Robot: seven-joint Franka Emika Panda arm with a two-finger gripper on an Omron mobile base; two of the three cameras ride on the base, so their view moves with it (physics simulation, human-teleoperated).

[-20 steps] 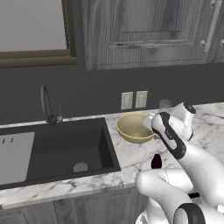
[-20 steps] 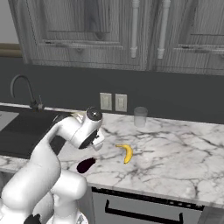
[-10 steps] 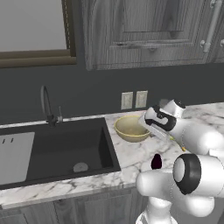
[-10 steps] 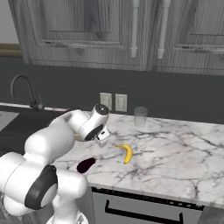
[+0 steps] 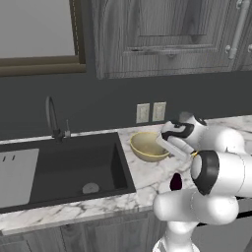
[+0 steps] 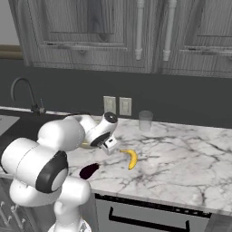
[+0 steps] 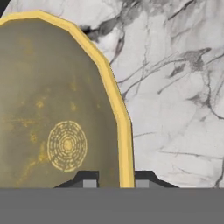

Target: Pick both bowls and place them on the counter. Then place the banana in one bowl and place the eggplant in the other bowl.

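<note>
One bowl [image 5: 147, 146] on counter [image 6: 181, 158], its rim pinched betw. gripper [image 7: 115, 180] fingers; banana [image 6: 131, 158] & eggplant [image 6: 89, 170] lie nearby on marble.

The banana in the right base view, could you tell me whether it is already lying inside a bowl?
No, the banana lies bare on the white marble counter, to the right of the eggplant.
</note>
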